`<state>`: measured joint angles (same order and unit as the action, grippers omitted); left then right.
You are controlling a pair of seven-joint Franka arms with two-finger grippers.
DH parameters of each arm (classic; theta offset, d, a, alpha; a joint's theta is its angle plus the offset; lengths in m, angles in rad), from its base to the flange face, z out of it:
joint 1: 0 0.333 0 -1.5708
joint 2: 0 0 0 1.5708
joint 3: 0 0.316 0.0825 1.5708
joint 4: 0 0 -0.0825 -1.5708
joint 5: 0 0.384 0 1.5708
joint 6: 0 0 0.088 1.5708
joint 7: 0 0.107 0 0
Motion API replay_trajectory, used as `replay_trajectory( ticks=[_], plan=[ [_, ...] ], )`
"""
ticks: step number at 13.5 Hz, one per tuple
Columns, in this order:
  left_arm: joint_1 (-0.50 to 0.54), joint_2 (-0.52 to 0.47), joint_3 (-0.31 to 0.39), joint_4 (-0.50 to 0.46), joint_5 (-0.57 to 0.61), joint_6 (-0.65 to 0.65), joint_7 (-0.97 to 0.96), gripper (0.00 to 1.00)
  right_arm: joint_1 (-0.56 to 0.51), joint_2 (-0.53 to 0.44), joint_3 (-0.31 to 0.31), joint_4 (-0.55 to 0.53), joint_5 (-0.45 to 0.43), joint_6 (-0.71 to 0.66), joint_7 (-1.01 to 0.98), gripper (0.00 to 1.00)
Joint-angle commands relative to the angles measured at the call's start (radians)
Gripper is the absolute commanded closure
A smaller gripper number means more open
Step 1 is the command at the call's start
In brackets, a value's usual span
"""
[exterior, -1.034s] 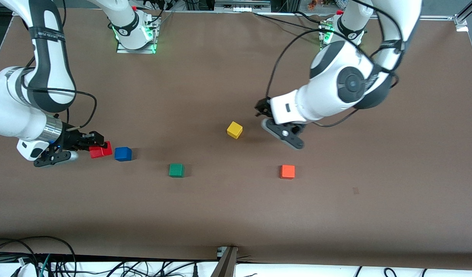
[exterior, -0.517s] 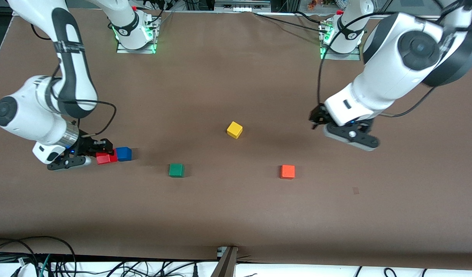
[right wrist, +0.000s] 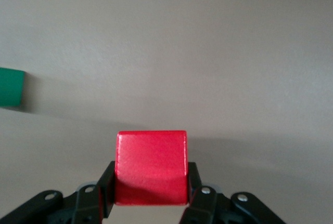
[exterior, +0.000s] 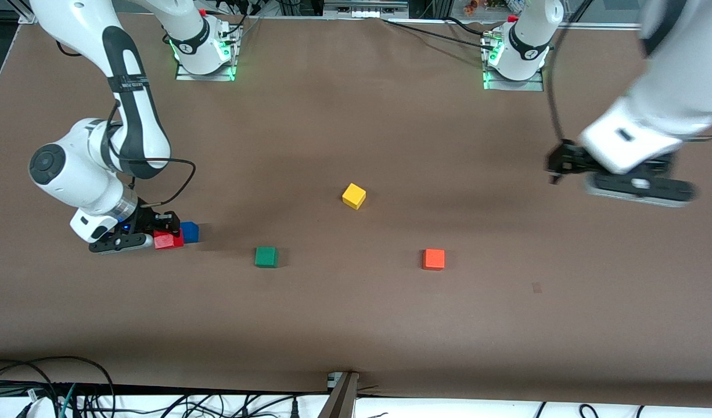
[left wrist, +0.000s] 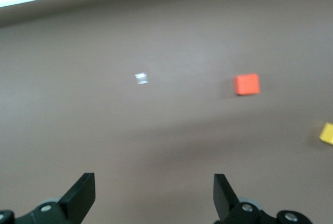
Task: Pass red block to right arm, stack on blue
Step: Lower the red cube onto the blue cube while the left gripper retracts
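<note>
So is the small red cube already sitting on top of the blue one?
No, the small red cube is clamped in the right claw, beside the blue cube.

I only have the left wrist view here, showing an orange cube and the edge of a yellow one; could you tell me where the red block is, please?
Observer: The right gripper is shut on the red block, at the right arm's end of the table.
Operator: Thank you; is the blue cube close to it?
Observer: Yes, the blue cube sits right beside the red block, which partly covers it in the front view; whether they touch I cannot tell.
Operator: Is any other cube around there?
Observer: A green cube lies on the table, toward the middle from the blue cube and slightly nearer to the front camera.
</note>
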<state>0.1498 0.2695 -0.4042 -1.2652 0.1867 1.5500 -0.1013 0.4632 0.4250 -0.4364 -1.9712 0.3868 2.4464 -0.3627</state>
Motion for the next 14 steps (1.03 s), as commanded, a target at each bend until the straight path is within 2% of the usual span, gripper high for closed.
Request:
replay_trajectory(
  ticks=[1, 8, 9, 11, 14],
  plan=[
    [0.043, 0.019, -0.01, 0.052, 0.016, -0.022, -0.006, 0.0, 0.014, -0.026, -0.002, -0.052, -0.017, 0.032, 0.018, 1.0],
    [0.074, -0.002, -0.001, 0.021, 0.007, -0.039, -0.018, 0.0, 0.028, -0.037, 0.001, -0.123, -0.016, 0.103, 0.027, 1.0],
    [0.027, -0.039, 0.037, -0.017, 0.004, -0.036, -0.043, 0.0, 0.04, -0.037, -0.001, -0.124, -0.016, 0.103, 0.053, 1.0],
    [-0.086, -0.128, 0.195, -0.126, -0.099, -0.031, -0.09, 0.0, 0.069, -0.041, -0.004, -0.124, -0.016, 0.102, 0.093, 1.0],
    [-0.208, -0.215, 0.376, -0.253, -0.191, -0.018, -0.077, 0.0, 0.074, -0.043, -0.005, -0.124, -0.017, 0.102, 0.099, 1.0]
  ],
)
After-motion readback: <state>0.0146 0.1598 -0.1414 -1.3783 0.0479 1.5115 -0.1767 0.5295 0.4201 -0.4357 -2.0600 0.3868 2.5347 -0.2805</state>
